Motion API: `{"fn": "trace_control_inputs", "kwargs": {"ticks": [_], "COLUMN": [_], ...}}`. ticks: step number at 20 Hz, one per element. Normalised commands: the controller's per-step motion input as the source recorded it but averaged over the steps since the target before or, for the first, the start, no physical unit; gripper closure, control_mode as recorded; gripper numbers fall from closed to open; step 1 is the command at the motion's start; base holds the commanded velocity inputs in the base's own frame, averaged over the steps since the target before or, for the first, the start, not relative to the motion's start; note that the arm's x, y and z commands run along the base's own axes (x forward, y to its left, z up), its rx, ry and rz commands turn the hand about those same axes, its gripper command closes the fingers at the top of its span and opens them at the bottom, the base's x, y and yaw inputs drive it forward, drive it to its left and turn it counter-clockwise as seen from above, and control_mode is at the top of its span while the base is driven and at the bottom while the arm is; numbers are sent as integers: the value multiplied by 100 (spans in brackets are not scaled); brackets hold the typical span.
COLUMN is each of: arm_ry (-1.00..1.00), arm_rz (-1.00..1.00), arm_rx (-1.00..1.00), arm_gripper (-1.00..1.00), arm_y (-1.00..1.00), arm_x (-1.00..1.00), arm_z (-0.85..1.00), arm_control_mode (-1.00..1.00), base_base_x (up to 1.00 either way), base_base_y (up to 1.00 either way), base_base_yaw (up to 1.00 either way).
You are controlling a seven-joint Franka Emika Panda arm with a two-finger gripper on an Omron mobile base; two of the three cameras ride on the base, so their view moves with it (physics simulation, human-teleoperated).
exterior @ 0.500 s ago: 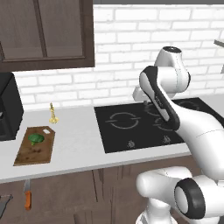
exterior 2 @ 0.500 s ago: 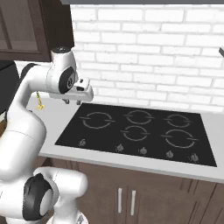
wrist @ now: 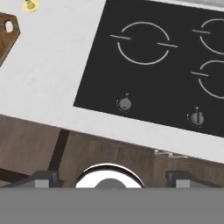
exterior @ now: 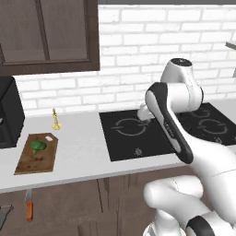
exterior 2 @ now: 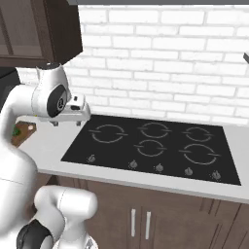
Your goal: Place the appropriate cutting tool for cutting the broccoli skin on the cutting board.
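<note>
Room: white brick wall behind my kitchen, with a dark wooden cabinet hung high on the left.
Desk: the pale grey desk runs along the wall, with brown cupboard fronts below it.
Hob: a black hob is set into the desk; the right base view shows five ring marks and a row of knobs along its front edge, while the left base view has my arm across much of it.
Appliance: a black box-like appliance stands at the far left of the desk in the left base view.
Cutting board: the cutting board lies flat on the desk left of the hob and well apart from it; my hand view catches its clipped corner with the pale spot at the top left edge.
Pincer: my pincer hangs short of the desk's front edge, in front of the hob's left part, the hand view looking down on the hob's front edge; I cannot tell how far the jaws stand apart.
Cutting tool: the cutting tool lies below the desk's front edge at the lower left of the left base view, orange handle nearest the camera, far from my pincer.
Broccoli: the broccoli sits on the board's far half.
Candlestick: a small golden candlestick stands just behind the board.
Change: nothing on the desk has moved since half a second ago; my arm has moved, its hand now lower.
</note>
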Motion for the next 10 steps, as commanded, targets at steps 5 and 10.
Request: {"fn": "trace_control_inputs", "kwargs": {"ticks": [5,10], "arm_ry": [16,22], "arm_rz": [2,0], "arm_rx": [-18,-21], "arm_gripper": [-100,-100], "arm_y": [100,100], "arm_x": [-51,-35], "arm_z": [-56,-59], "arm_control_mode": [-100,-100], "base_base_x": [0,0], "base_base_y": [0,0], "base_base_yaw": [0,0]}}
